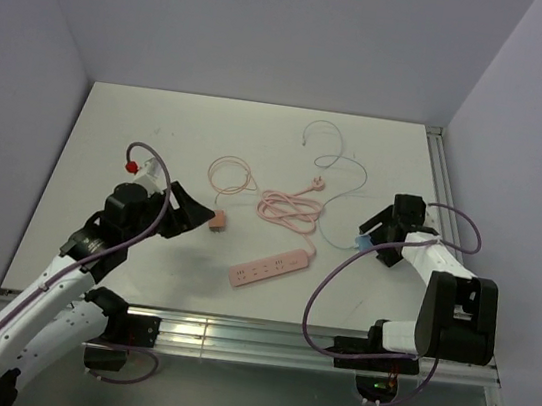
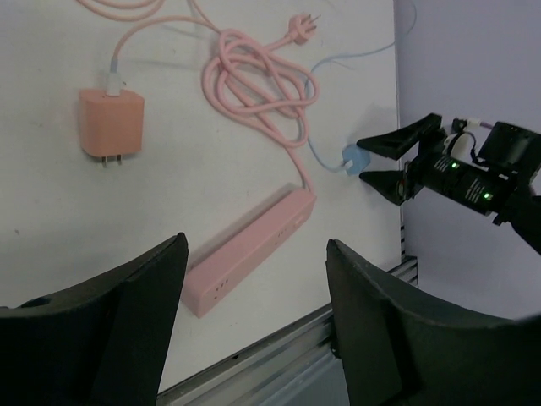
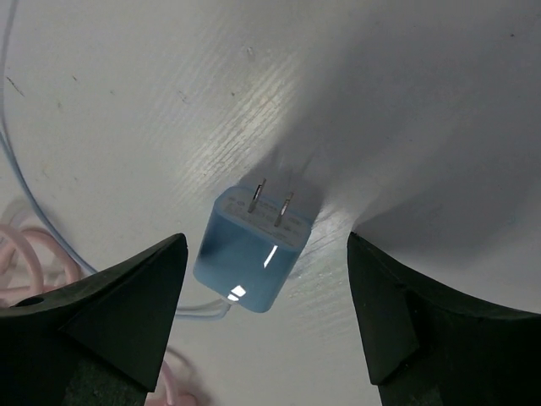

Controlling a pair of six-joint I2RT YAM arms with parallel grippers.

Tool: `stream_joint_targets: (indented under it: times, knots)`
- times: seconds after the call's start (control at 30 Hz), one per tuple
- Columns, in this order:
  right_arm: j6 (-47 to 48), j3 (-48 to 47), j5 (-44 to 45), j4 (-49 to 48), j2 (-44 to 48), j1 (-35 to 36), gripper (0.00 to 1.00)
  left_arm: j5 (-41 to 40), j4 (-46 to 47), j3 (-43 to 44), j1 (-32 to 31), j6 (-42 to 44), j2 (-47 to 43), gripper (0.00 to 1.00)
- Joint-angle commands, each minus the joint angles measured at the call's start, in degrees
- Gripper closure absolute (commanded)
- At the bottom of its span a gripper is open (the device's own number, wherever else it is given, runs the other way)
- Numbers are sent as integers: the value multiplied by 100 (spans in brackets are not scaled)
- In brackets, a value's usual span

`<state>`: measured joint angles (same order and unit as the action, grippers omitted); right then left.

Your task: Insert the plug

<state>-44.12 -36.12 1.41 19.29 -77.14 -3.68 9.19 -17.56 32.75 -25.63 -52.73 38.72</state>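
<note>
Right gripper point(image 2: 360, 160) jaws apart, straddling blue plug point(image 3: 245, 258), gaps either side, nothing held. Left gripper point(image 2: 255, 279) jaws apart too, empty, above table point(image 1: 160, 127) near pink adapter point(image 2: 112, 123). Plug lies flat by table's right edge; power strip point(image 1: 270, 267) by near edge, middle. Plug looks light, rigid, glossy, likely slippery: pinch flat body sides, clear of prongs point(image 3: 272, 203).
</note>
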Motion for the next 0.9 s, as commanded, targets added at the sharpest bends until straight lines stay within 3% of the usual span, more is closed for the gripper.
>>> stream_joint_targets:
  times: [0.0,0.1,0.2,0.37,0.4,0.5,0.53,0.87]
  knots:
    - [-106,-97,-97,-250,-81,-10,18,-39,148,354,-337,167,232,29]
    - [-71,-88,-115,-329,-143,-10,19,-277,192,512,-776,202,425,31]
    - [-9,-80,-343,-443,-187,-1,27,-584,262,644,-1250,202,698,35]
    - [158,25,-536,-672,-82,-10,62,-848,490,942,-2075,228,1427,38]
    - [210,35,-606,-707,-47,-1,76,-892,499,996,-2200,228,1532,38]
    - [368,70,-633,-751,155,-1,90,-893,543,1233,-2622,254,1937,39]
    - [421,79,-616,-734,286,-1,100,-893,569,1286,-2701,263,2112,39]
    - [1107,-237,148,-303,1087,-1,100,-893,755,1839,-3018,342,2649,41]
